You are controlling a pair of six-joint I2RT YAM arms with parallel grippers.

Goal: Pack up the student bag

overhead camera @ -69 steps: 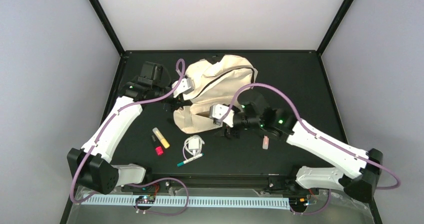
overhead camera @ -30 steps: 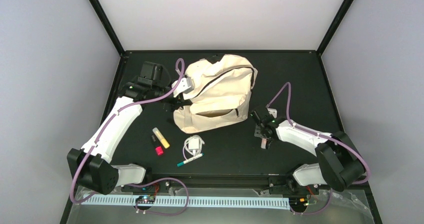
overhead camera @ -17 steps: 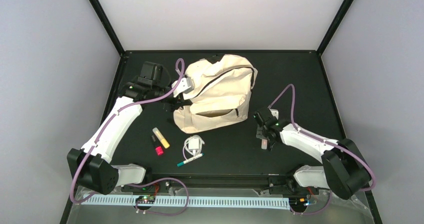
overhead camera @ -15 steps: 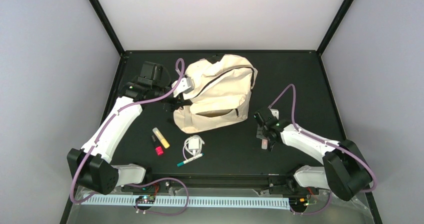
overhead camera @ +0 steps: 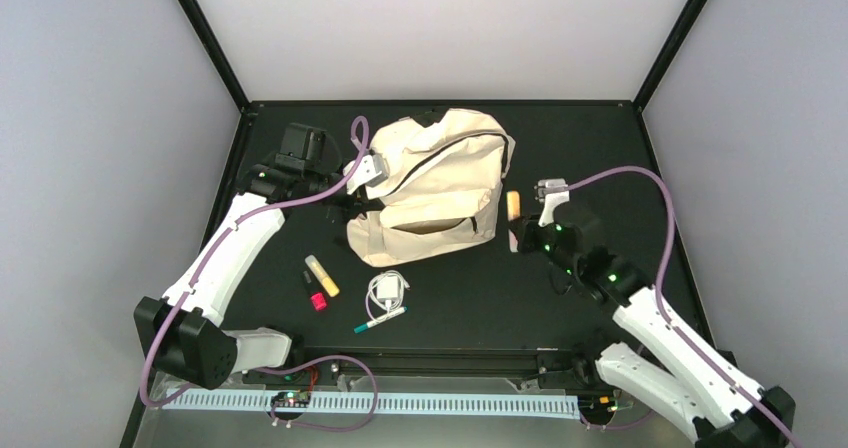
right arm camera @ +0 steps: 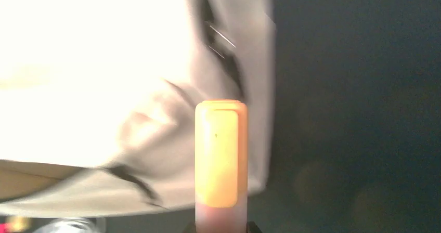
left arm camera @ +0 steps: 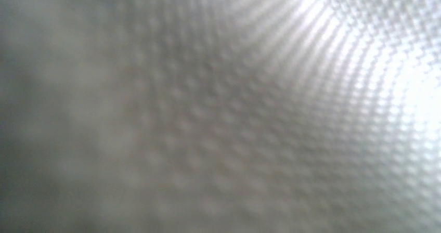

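The student bag [overhead camera: 432,188], a large cream fabric backpack with dark zipper lines, lies at the back middle of the table and shows again in the right wrist view [right arm camera: 104,113]. My left gripper [overhead camera: 352,204] is at the bag's left edge, shut on its fabric. Blurred cream weave [left arm camera: 218,118] fills the left wrist view and hides the fingers. My right gripper [overhead camera: 516,234] is shut on an orange-capped highlighter [overhead camera: 513,206], held above the table just right of the bag. In the right wrist view the highlighter [right arm camera: 220,155] stands straight up out of my gripper [right arm camera: 220,229].
On the black table in front of the bag lie a yellow highlighter [overhead camera: 322,275], a small black item [overhead camera: 306,279] with a red cap [overhead camera: 318,302], a white charger with its cable [overhead camera: 386,290] and a green-tipped pen [overhead camera: 380,319].
My right gripper shut on the highlighter lying on the table at the right, then lifted it back and up to the bag's right side. The left arm has not moved.
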